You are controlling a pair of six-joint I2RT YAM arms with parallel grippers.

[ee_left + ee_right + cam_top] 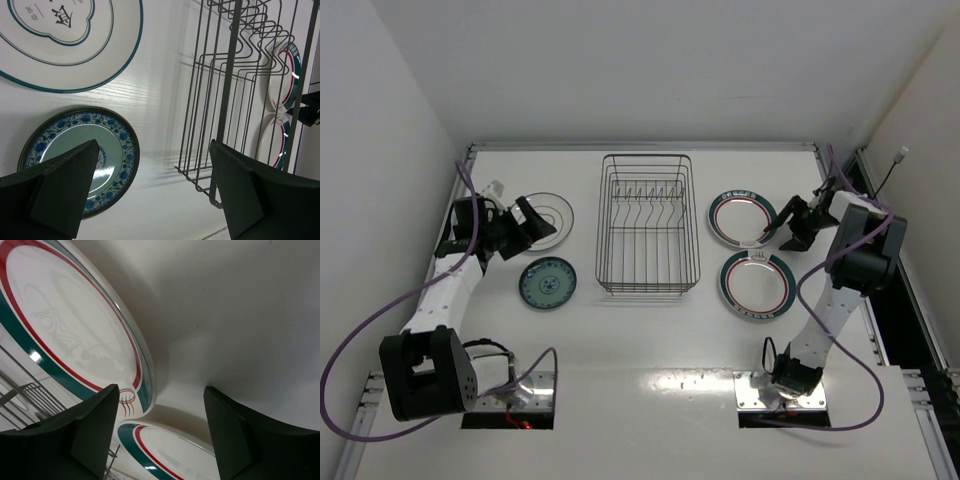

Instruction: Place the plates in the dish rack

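my left claw (154, 150) is spread apart near the teal plate (75, 135); the writing on the ringed plate (60, 65) i cannot read. my right claw (161, 392), apart too, is at the rim of a banded plate (75, 330)

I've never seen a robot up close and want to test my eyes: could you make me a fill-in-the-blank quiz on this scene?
The dish rack holds ____ plates. On the table lie ____ plates in all. The two banded plates lie on the rack's ____ side. The left gripper and the right gripper both stand ____.
Missing words: no; four; right; open.
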